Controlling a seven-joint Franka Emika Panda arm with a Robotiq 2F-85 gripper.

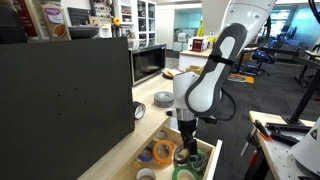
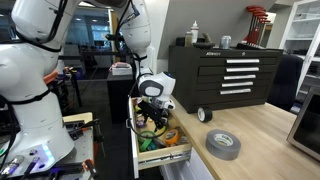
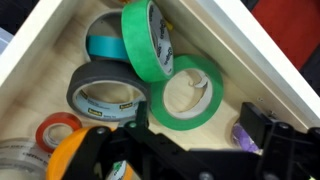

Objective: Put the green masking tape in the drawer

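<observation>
Just above the open drawer (image 3: 40,48), my fingers (image 3: 95,152) hang spread apart, empty; the green masking tape (image 3: 140,45) stands tilted among other rolls (image 3: 100,95).

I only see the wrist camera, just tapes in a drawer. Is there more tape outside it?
Observer: Yes, a grey tape roll lies flat on the wooden tabletop.
Operator: What's behind that roll?
Observer: A black tool chest with silver drawer handles.
Operator: And what's my arm doing?
Observer: The white arm bends down from above, with its gripper over the open drawer.
</observation>
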